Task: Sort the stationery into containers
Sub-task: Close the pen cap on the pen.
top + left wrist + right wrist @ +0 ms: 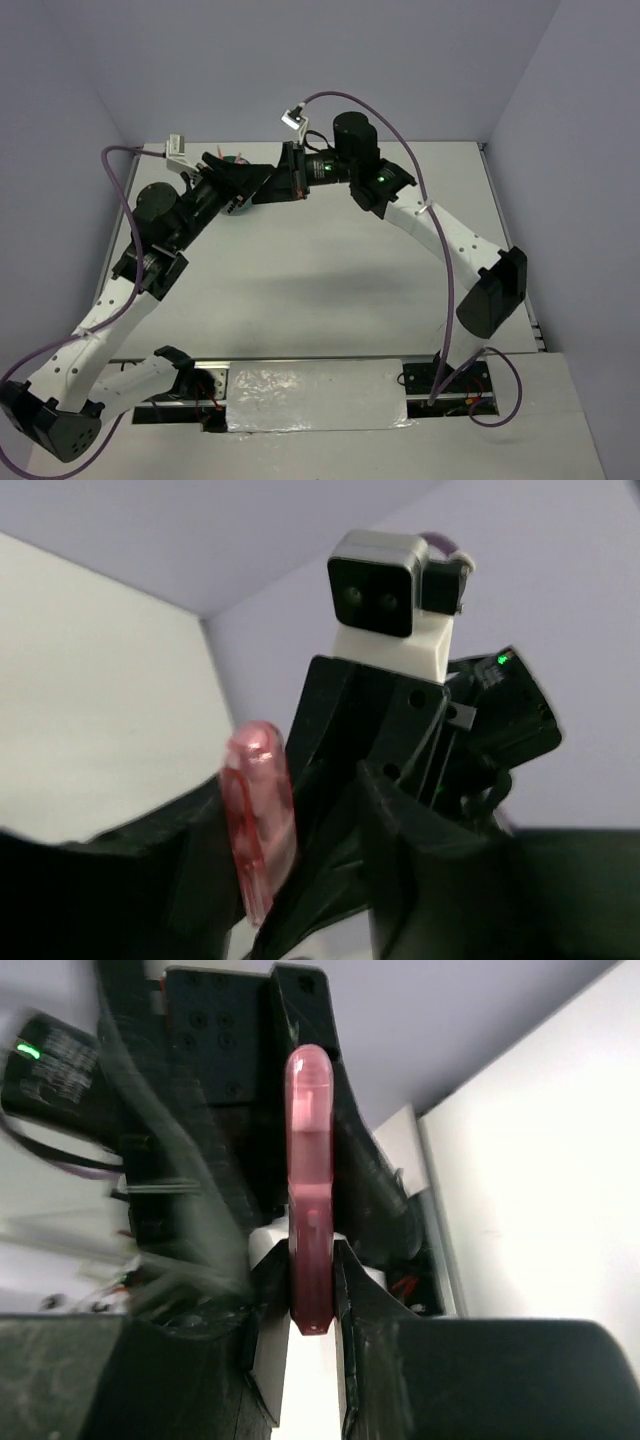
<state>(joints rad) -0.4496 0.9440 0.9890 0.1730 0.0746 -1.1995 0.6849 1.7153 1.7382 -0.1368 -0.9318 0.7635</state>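
marker [310,1160] pinched in right hand [310,1295] near far edge of table [330,280]; left hand [300,870] state: cannot tell.

TOP CAM: fixed high & behind the arm bases, angled down and fwd, wide and distant, taking in the whole table [330,270].

LEFT WRIST CAM: mounted on the left arm, v. close, looks along its own gripper and tilts up toward the wall. The right wrist cam housing [372,585] faces straight back at it.

RIGHT WRIST CAM: same setup from the opp. side, extreme close-up, partly blurred.

Both wrist views share the pink marker [258,820] [310,1190]. The top view puts that meeting spot at far centre, where left gripper [260,186] and right gripper [286,186] come together.
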